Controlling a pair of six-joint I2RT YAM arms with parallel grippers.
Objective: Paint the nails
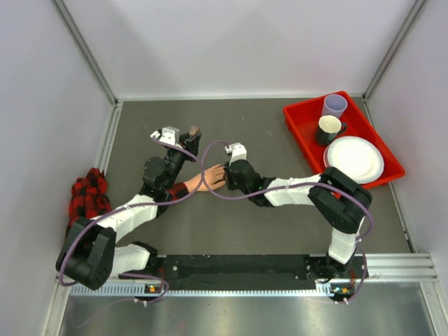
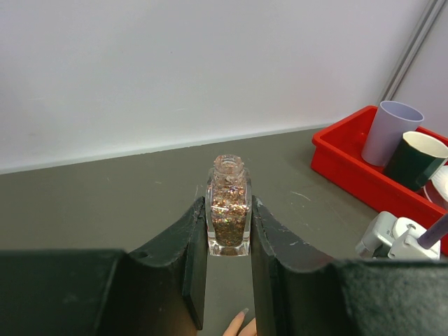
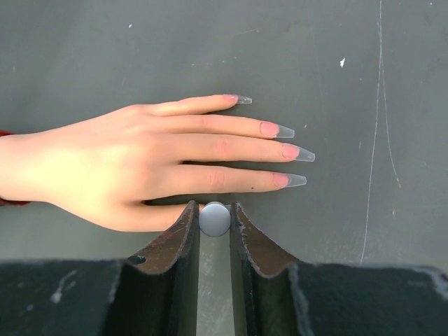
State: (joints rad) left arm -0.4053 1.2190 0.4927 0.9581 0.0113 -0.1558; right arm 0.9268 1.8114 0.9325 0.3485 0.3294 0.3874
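Grey round cap (image 3: 214, 219) sits pinched in the right claw (image 3: 214, 211), which is angled down over the mannequin hand (image 3: 133, 164). The nails (image 3: 294, 152) lie just ahead-right of it, with open worktop (image 3: 364, 63) beyond. The left claw (image 2: 228, 213) grips an uncapped glitter polish bottle (image 2: 229, 187) upright.

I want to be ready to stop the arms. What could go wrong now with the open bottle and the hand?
1. The bottle in the left gripper has no cap on; any tilt could spill polish.
2. The right gripper holds the grey cap by the thumb side of the hand, right at the thumb's tip; its lower end is hidden, so polish may land on skin.
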